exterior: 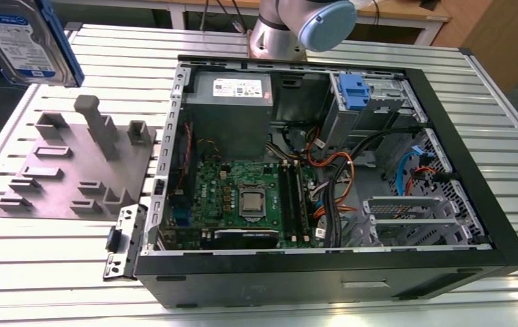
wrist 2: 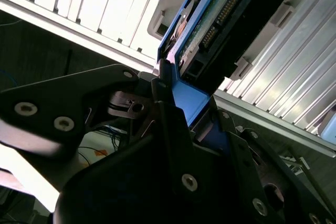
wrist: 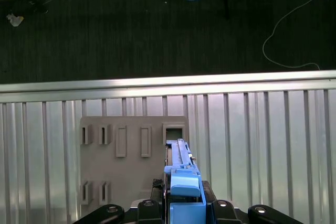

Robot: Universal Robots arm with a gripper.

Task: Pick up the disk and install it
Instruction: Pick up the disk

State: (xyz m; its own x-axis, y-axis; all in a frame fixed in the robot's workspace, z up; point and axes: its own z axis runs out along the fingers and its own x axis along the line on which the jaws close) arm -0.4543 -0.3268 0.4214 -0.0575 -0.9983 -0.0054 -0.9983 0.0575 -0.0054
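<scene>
At the exterior view's upper left, the flat silver disk [exterior: 24,41] in its blue plastic carrier hung aloft, its blue end pinched by the black gripper [wrist: 185,205]. Centre-right, the open black computer case [exterior: 332,279] held a green motherboard [exterior: 240,197], a grey power supply box [exterior: 232,102] and a blue-tabbed carrier [exterior: 354,92].

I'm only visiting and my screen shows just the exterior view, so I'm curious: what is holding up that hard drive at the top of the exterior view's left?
Observer: In the second wrist view, the gripper is shut on the blue end of the hard drive.
Operator: What is it aimed at?
Observer: In the first wrist view, it points at the grey slotted plate, in line with a square slot near the plate's edge.
Operator: And the side turned away from me?
Observer: The second wrist view shows a green circuit board with a row of pins.
</scene>
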